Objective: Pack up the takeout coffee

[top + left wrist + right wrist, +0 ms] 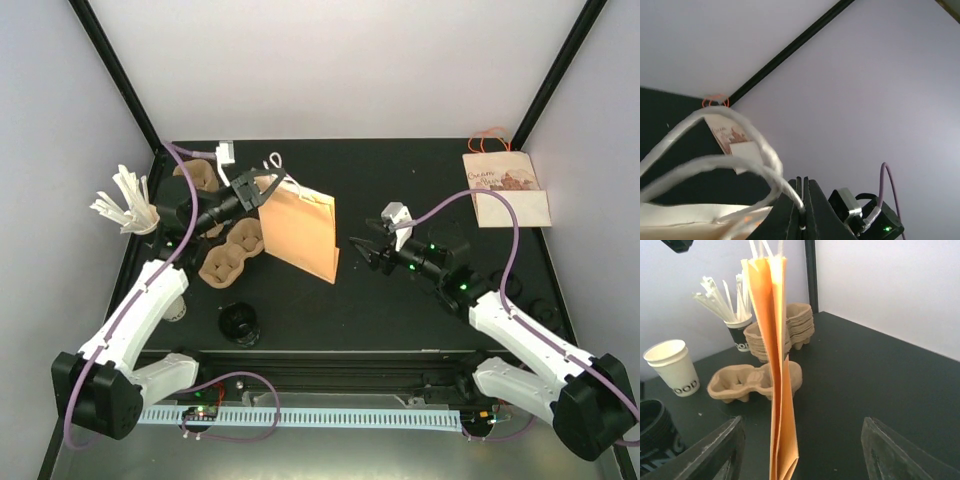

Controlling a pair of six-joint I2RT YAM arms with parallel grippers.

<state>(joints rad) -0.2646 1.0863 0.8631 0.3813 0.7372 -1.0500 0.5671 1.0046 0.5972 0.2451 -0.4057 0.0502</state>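
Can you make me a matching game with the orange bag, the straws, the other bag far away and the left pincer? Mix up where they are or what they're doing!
Things:
1. orange bag
2. straws
3. printed bag
4. left pincer

Places or states:
A. lying flat in the table's far right corner
B. shut on a white handle
C. upright, folded thin
D. sticking out of a dark cup

Pairs: 1-C, 2-D, 3-A, 4-B.
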